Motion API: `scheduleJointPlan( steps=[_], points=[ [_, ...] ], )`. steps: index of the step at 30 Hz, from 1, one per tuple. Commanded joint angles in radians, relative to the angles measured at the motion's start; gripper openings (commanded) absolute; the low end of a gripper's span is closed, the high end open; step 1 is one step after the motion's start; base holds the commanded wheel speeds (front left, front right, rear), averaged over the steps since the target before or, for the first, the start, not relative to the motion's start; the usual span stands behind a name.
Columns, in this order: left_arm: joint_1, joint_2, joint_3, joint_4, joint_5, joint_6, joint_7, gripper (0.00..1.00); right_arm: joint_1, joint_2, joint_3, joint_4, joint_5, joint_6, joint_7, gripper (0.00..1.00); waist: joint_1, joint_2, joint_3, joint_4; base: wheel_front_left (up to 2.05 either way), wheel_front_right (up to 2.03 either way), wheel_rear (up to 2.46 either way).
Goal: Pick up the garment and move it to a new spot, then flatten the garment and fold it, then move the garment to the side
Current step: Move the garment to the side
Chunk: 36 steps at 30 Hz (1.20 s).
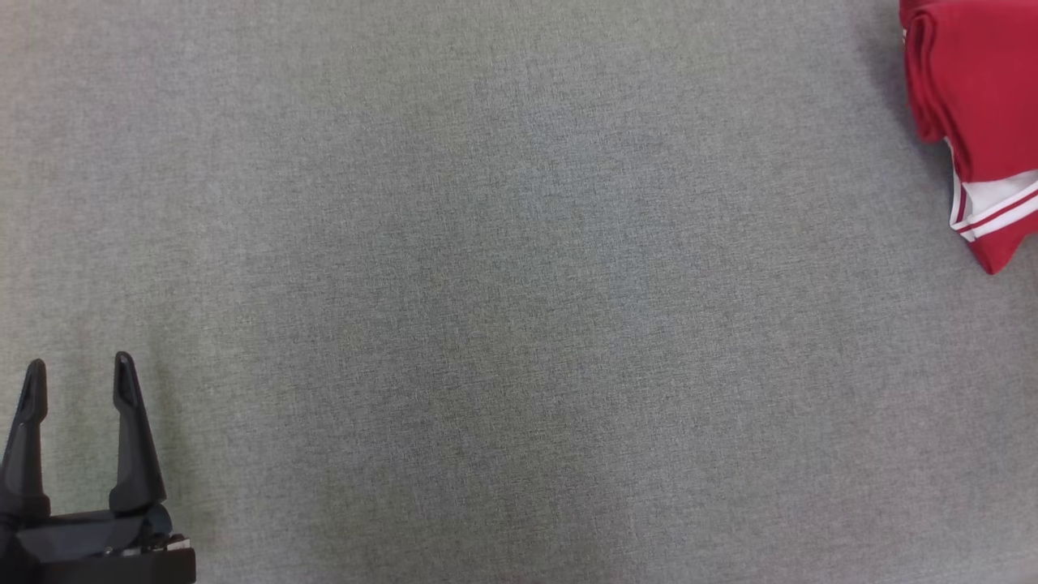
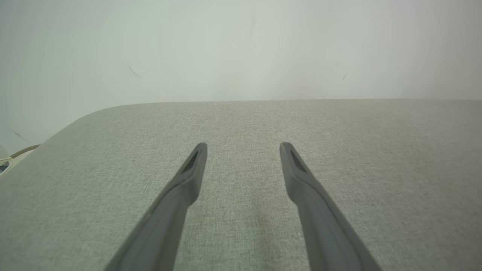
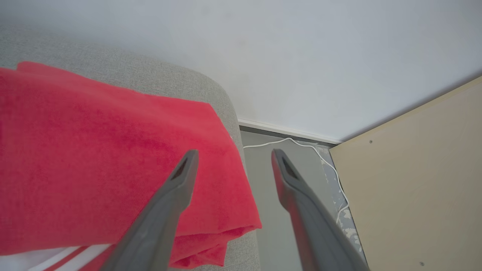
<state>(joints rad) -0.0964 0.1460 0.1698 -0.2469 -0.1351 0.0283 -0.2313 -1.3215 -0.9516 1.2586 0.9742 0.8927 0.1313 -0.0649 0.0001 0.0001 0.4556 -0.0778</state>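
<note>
The garment (image 1: 977, 97) is red with white stripes and lies folded at the far right edge of the grey fabric surface (image 1: 486, 284). In the right wrist view the garment (image 3: 94, 158) reaches the surface's rounded corner, its folded edge hanging slightly over the side. My right gripper (image 3: 232, 156) hovers above that corner, open, nothing between its fingers. Low on the left in the head view, my left gripper (image 1: 79, 373) stands open and empty. Its wrist view has the left gripper (image 2: 243, 148) over bare fabric.
A pale wall (image 2: 241, 49) rises behind the surface. Beyond the right corner the floor (image 3: 271, 180) drops away, with a white cable (image 3: 301, 145) along the skirting and a beige board (image 3: 410, 188) standing to the right.
</note>
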Motion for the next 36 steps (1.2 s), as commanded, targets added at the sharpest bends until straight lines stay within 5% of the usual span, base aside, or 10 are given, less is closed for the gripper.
scheduleJointPlan(
  steps=[1,18,36],
  points=[
    [0.007,0.003,0.0,0.004,-0.002,0.004,-0.007,1.0,-0.012,0.001,0.003,0.0,-0.009,-0.001,-0.004,1.0,-0.0001,-0.0001,-0.004,0.001,0.0,0.0,0.0],
    [0.034,-0.044,-0.017,0.115,-0.039,0.003,-0.031,1.0,0.072,0.127,-0.147,-0.049,0.096,-0.001,-0.201,1.0,-0.0001,-0.0001,-0.155,0.014,0.0,0.0,0.0],
    [0.08,-0.082,-0.045,0.183,-0.037,-0.015,-0.033,1.0,0.523,0.344,-0.652,-0.28,-0.17,-0.001,-0.2,1.0,-0.0001,-0.0001,-0.347,0.054,0.0,0.0,0.0]
  ],
)
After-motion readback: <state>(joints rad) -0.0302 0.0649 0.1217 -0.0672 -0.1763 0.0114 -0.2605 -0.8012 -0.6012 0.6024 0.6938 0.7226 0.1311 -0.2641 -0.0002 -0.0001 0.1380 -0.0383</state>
